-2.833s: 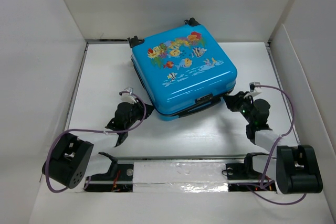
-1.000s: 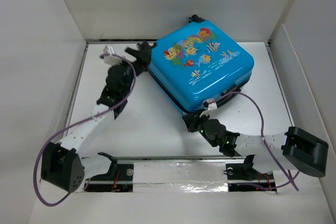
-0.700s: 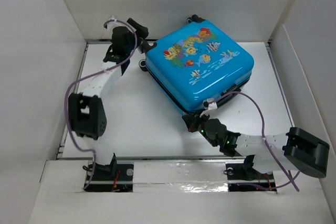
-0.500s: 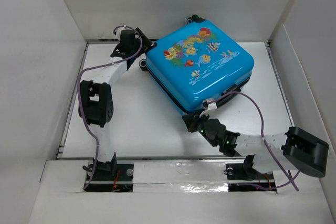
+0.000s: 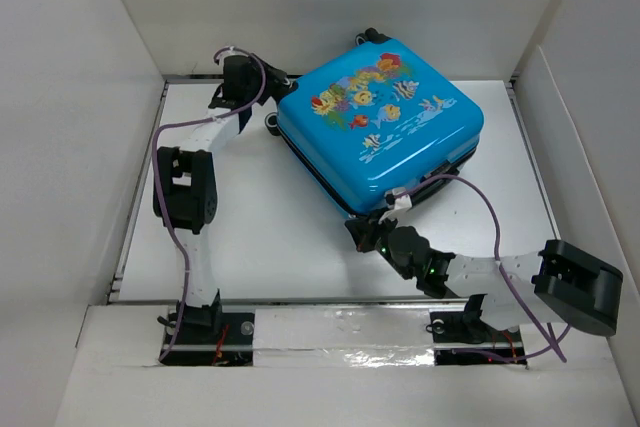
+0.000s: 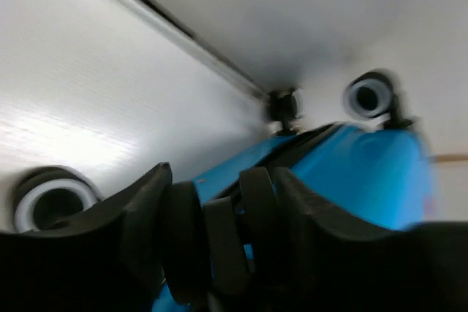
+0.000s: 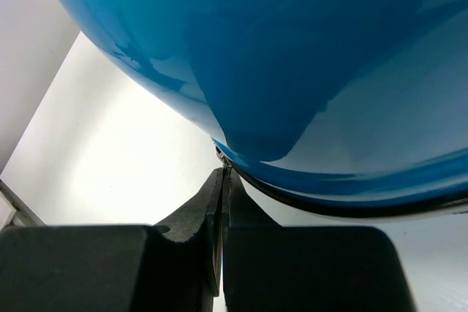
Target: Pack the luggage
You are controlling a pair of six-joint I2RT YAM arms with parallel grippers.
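Luggage (image 5: pixel 385 127) is seen closed, laid flat on the bench (image 5: pixel 270 237), far centre-right. Right tool (image 7: pixel 221 173) is pressed together at the near-corner seam. Left tool (image 5: pixel 272 82) is placed at the far-left corner by a wheel (image 6: pixel 369 96); it is blurred, so its width cannot be told. Shell is judged stiff, slick, fairly light; edges are better gripped than faces.

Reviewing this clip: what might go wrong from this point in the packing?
1. The right gripper, shut with its tips at the seam of the luggage, may slip off the curved shell.
2. The left gripper is at the far-left corner beside a wheel; a push there may slide it across the table.
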